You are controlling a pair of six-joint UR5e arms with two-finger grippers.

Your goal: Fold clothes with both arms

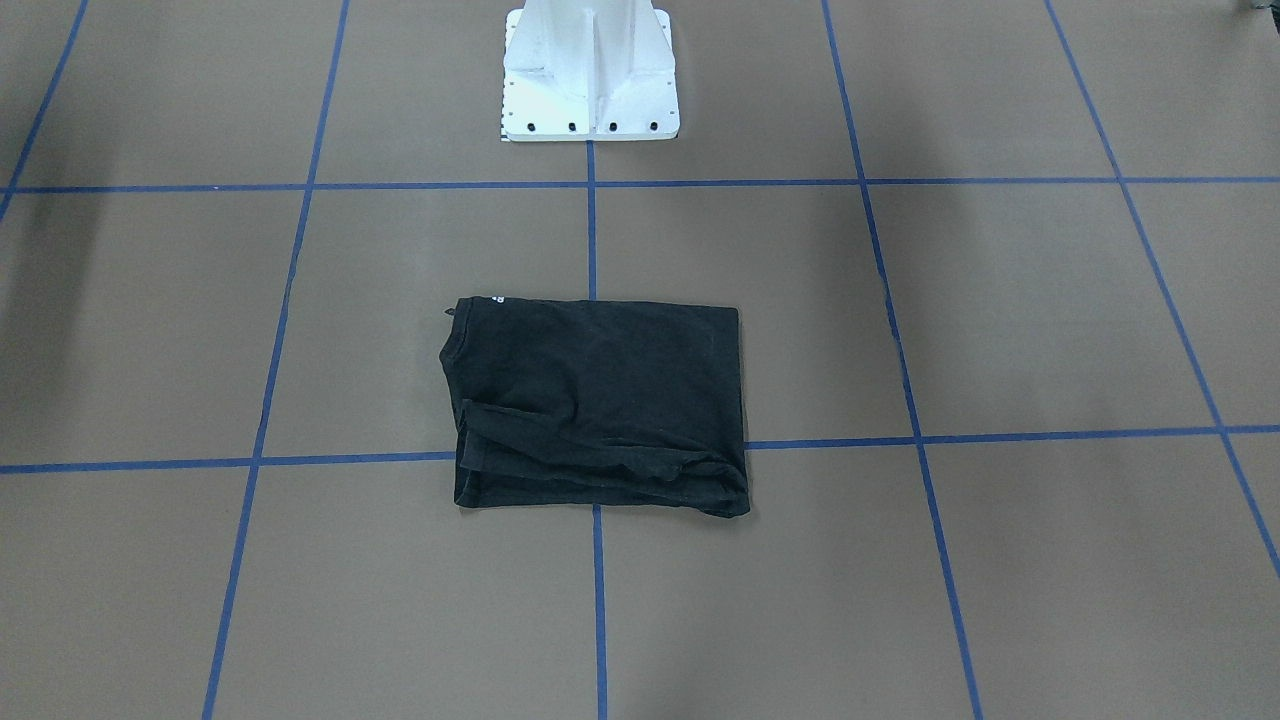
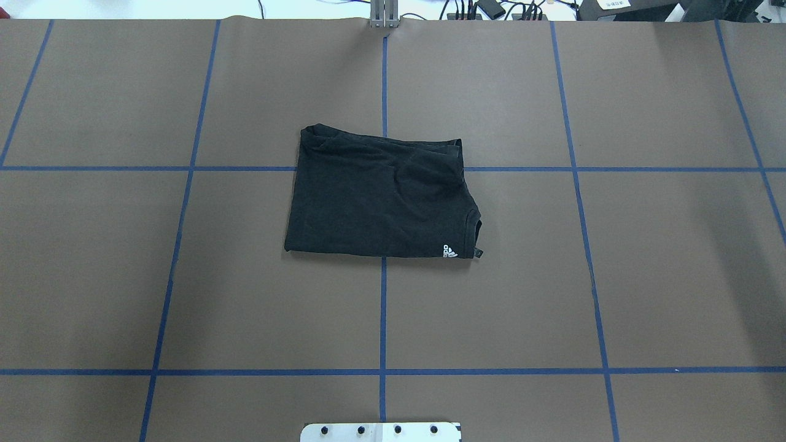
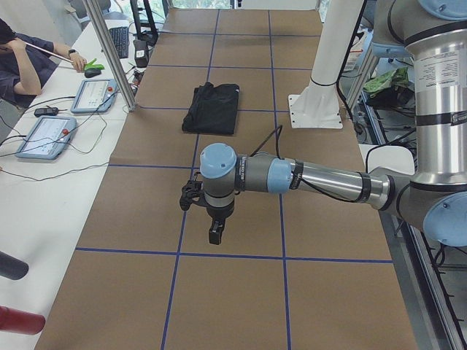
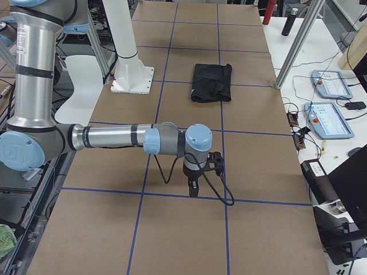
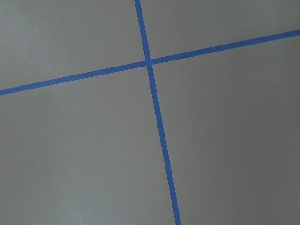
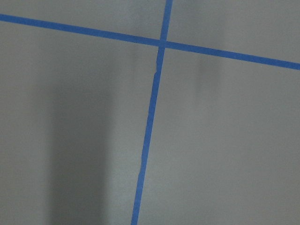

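Overhead exterior view shows the black T-shirt [image 2: 381, 196] lying as a compact folded rectangle in the middle of the bench [image 2: 184, 276], so folding looks essentially finished; the left hand [image 3: 213, 232] and right hand [image 4: 194, 186] hang well apart from it, and whether either is released or clenched cannot be told.

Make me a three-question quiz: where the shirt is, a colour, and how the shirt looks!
1. Where does the T-shirt lie?
A. Over a crossing of tape lines
B. In a basket
C. On a chair
2. What colour are the lines on the table?
A. Red
B. Yellow
C. Blue
3. How is the T-shirt?
A. Spread out flat
B. Folded into a rectangle
C. Crumpled in a ball
Answers: 1 A, it covers a crossing; 2 C, every line is blue; 3 B, layered edges form a block.
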